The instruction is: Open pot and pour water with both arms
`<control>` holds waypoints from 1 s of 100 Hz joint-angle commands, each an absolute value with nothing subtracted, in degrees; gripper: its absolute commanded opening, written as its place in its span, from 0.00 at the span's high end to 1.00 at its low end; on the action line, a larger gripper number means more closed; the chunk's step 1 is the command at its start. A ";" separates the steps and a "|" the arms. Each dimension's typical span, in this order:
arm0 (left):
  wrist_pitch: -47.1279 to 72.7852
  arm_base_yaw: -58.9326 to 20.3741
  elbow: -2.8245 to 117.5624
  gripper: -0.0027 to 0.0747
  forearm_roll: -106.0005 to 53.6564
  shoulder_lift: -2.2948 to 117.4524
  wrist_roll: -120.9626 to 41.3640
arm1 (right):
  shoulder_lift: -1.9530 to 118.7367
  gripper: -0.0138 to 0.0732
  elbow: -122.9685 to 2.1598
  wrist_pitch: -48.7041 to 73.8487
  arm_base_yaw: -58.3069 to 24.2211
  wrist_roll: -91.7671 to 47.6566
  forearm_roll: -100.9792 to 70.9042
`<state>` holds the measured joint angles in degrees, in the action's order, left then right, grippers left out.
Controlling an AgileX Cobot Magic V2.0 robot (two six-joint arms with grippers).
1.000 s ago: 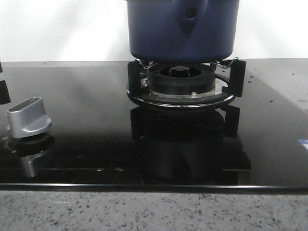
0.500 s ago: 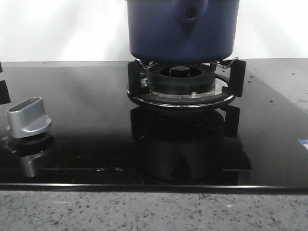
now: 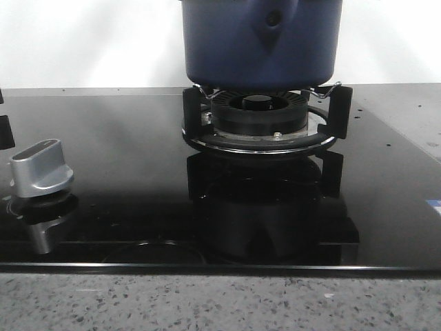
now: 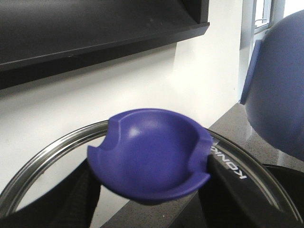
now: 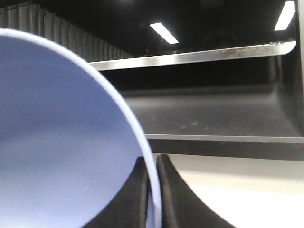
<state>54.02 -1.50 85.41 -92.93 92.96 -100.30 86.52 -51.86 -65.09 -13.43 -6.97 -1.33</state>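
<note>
The dark navy pot (image 3: pixel 262 41) stands on the gas burner (image 3: pixel 260 117); its top is cut off by the frame's edge. Neither gripper shows in the front view. My left gripper (image 4: pixel 152 190) is shut on the blue knob (image 4: pixel 152 156) of a glass lid with a steel rim (image 4: pixel 52 147), held up in front of a white wall. My right gripper (image 5: pixel 153 178) is shut on the pale rim of a blue bowl (image 5: pixel 61 142), one finger inside and one outside. A rounded blue shape (image 4: pixel 280 95) shows beside the lid; I cannot tell whether it is the bowl or the pot.
A black glass hob (image 3: pixel 124 158) carries the burner and its black pan supports (image 3: pixel 341 110). A silver control knob (image 3: pixel 40 169) stands at the front left. A speckled counter edge (image 3: pixel 220 303) runs along the front. A dark shelf (image 5: pixel 213 109) shows behind the bowl.
</note>
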 commanded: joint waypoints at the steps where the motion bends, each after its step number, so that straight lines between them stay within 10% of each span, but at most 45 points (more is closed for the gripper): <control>1: 54.88 -1.39 87.74 0.55 -99.18 89.77 -99.80 | 84.50 0.91 -53.54 -70.77 -13.36 -6.95 -0.93; 48: 56.36 -1.74 87.74 0.55 -99.18 89.77 -99.80 | 80.99 0.91 -56.93 -50.47 -13.36 -6.95 -0.84; 100: 56.16 -11.60 87.74 0.55 -99.18 89.77 -99.80 | 74.07 0.91 -82.10 35.56 7.56 -6.72 -9.49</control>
<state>54.80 -9.80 85.41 -92.93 92.96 -100.30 75.99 -77.36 25.56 1.93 -6.97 -8.82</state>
